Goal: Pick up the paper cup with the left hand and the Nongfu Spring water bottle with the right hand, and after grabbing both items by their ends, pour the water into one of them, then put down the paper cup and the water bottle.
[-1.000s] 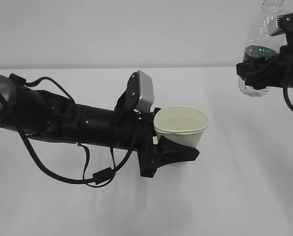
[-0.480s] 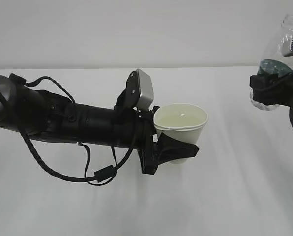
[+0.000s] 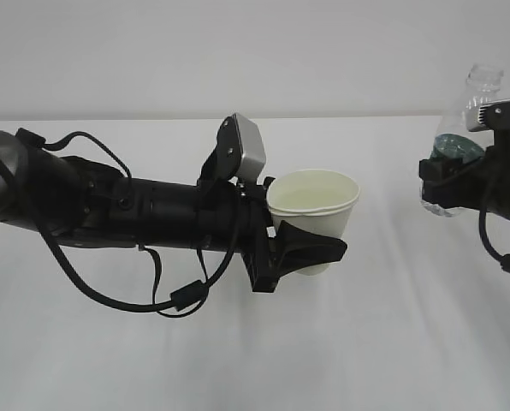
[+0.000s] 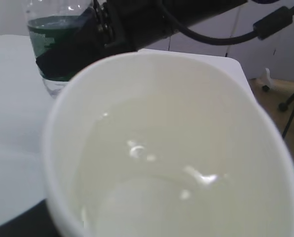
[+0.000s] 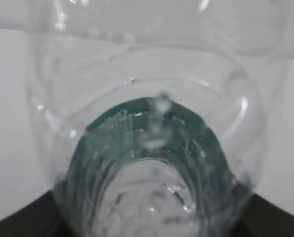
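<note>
Clear water inside paper cup [image 4: 176,163] in left pincer [image 3: 311,248]; bottle [image 3: 460,154] in right pincer [image 3: 447,175].

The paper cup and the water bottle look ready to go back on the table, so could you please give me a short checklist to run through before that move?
1. Paper cup gripped by the left gripper: ok, the black fingers clasp its lower part.
2. Cup upright: ok, its rim is roughly level in the exterior view.
3. Water in the cup: ok, liquid glints inside in the left wrist view.
4. Water bottle held by the right gripper: ok, gripped around the green label, neck up.
5. Bottle clear of the cup: ok, a wide gap separates them.
6. Table under both free for setting down: ok beneath the cup and beneath the bottle.
</note>
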You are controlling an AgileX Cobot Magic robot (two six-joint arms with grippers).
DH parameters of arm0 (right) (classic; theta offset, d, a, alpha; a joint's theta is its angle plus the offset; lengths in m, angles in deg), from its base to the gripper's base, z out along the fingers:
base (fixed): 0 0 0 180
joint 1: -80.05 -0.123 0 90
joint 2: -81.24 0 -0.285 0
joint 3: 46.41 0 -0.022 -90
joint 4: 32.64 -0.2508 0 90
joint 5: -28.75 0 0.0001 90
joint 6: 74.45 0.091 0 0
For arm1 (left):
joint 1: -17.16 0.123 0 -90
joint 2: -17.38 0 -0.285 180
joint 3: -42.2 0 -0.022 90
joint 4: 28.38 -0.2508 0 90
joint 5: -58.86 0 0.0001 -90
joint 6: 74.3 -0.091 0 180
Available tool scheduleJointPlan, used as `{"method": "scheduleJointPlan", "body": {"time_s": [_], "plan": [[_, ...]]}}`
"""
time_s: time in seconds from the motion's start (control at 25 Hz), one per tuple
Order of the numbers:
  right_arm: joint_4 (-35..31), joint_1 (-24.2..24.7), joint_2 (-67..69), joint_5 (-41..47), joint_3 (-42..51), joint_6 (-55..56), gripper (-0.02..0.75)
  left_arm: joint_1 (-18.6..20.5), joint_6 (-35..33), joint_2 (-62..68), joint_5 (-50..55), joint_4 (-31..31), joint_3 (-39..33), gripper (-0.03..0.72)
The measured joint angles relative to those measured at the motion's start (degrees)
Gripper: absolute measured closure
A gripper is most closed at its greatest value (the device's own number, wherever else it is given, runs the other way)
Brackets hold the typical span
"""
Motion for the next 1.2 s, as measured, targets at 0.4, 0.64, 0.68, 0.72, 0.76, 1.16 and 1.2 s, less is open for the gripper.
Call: {"method": "scheduleJointPlan", "body": {"time_s": [0.4, 0.64, 0.68, 0.72, 0.76, 1.16, 1.2], "plan": [[-1.2, 0.0, 7.7, -8.5, 0.0, -3.0, 0.314, 0.0, 0.0, 0.0, 0.1, 0.1, 0.0, 0.277], [-3.7, 0.0, 11.5, -12.3, -0.1, -6.9, 0.316, 0.0, 0.0, 0.0, 0.1, 0.1, 0.0, 0.278], [-3.9, 0.0, 11.8, -12.9, -0.1, -7.4, 0.317, 0.0, 0.0, 0.0, 0.1, 0.1, 0.0, 0.278], [-4.2, 0.0, 12.2, -13.4, -0.1, -7.8, 0.318, 0.0, 0.0, 0.0, 0.1, 0.1, 0.0, 0.278], [-4.4, 0.0, 12.7, -14.0, -0.1, -8.0, 0.318, 0.0, 0.0, 0.0, 0.1, 0.1, 0.0, 0.278], [-4.9, 0.0, 18.9, -22.1, -0.2, -8.7, 0.318, 0.0, 0.0, 0.0, 0.2, 0.1, 0.0, 0.278], [-4.9, 0.0, 19.1, -22.3, -0.2, -8.7, 0.318, 0.0, 0.0, 0.0, 0.2, 0.1, 0.0, 0.278]]}}
